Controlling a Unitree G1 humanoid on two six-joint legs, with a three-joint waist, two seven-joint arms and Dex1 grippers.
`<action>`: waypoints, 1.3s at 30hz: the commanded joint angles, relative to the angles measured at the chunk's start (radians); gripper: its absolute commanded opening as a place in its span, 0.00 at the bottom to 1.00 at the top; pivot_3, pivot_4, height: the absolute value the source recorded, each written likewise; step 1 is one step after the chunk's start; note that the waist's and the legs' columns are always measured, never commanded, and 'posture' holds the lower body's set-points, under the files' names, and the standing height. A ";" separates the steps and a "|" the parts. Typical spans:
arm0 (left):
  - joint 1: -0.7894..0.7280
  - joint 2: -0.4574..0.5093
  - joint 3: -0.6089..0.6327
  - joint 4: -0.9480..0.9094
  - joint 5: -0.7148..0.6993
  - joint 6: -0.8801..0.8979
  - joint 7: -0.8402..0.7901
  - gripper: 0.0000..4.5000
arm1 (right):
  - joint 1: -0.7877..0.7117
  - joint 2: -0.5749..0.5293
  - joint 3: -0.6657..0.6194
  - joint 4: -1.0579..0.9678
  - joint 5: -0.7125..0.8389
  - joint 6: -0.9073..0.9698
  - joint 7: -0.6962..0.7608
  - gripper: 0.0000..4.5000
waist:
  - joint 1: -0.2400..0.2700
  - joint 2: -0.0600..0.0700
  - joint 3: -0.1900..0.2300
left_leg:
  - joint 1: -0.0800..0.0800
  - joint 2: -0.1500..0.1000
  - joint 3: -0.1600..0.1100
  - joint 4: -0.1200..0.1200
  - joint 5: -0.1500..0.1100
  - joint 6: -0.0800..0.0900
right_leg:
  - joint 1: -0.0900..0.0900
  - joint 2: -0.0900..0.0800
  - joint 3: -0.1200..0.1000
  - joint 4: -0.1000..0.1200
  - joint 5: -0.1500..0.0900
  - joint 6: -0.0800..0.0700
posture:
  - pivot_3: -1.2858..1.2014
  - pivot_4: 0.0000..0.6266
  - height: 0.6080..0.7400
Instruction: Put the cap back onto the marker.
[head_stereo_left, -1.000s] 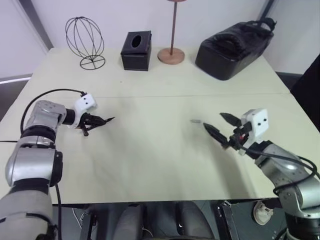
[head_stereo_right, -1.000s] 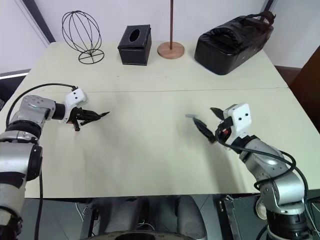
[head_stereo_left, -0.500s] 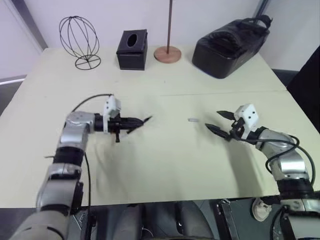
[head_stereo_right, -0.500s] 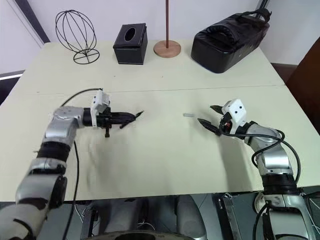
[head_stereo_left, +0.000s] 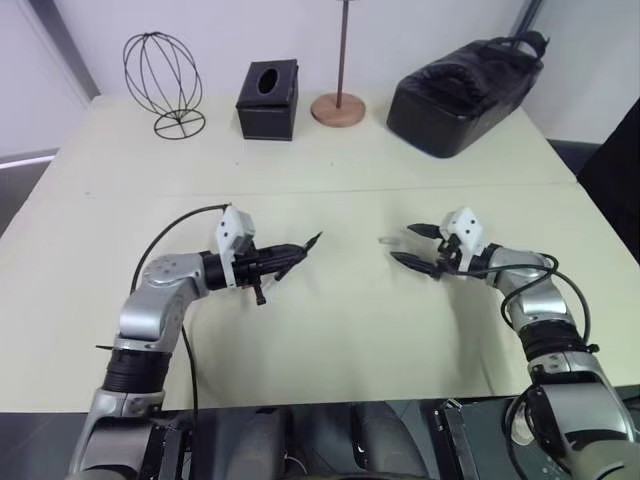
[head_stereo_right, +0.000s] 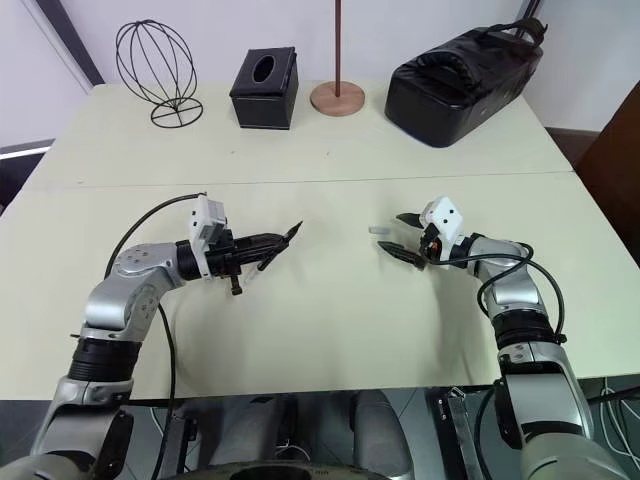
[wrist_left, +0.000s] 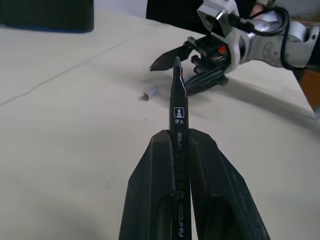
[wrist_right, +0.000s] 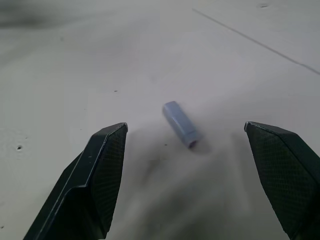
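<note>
The marker (wrist_left: 178, 100) is a thin black pen with its uncapped tip pointing across the table toward the cap. My left gripper (head_stereo_left: 283, 260) is shut on its barrel, holding it roughly level above the table's middle left. The cap (wrist_right: 181, 125), a tiny light-grey cylinder, lies on its side on the table (head_stereo_left: 330, 330), a short way beyond the marker's tip (head_stereo_left: 315, 240). My right gripper (head_stereo_left: 403, 244) stands wide open just above the table, one finger (wrist_right: 102, 165) on either side of the cap and neither touching it.
Along the table's far edge stand a wire globe (head_stereo_left: 166, 75), a black tissue box (head_stereo_left: 268, 100), a round wooden stand base (head_stereo_left: 338, 110) with its pole, and a black bag (head_stereo_left: 465, 80). A seam (head_stereo_left: 150, 192) runs across the tabletop.
My left gripper has carried the marker rightward toward the table's middle. The right gripper has come forward and down to the cap, which has not moved.
</note>
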 joint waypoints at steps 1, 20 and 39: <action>0.031 0.034 0.008 -0.065 -0.042 0.023 0.004 0.00 | -0.044 0.015 -0.005 0.064 -0.015 -0.050 0.010 0.86 | -0.001 0.000 0.000 | 0.000 0.000 0.000 0.000 0.000 0.000 | 0.000 0.000 0.000 0.000 0.000 0.000 | 0.52 0.24 1.00; 0.142 0.137 -0.014 -0.098 -0.052 0.023 -0.003 0.00 | -0.128 0.073 0.009 0.239 -0.076 -0.132 0.061 0.44 | -0.006 0.001 0.000 | 0.000 0.000 0.000 -0.001 0.000 0.000 | 0.000 0.000 0.000 0.000 0.000 0.000 | 0.52 0.24 1.00; -0.008 0.284 -0.054 0.116 0.058 -0.130 -0.138 0.00 | -0.125 -0.075 0.045 0.004 -0.094 -0.007 0.192 0.01 | 0.006 0.003 0.001 | 0.000 -0.001 0.000 0.000 0.000 -0.001 | 0.001 -0.001 -0.001 0.000 0.000 0.000 | 0.52 0.24 1.00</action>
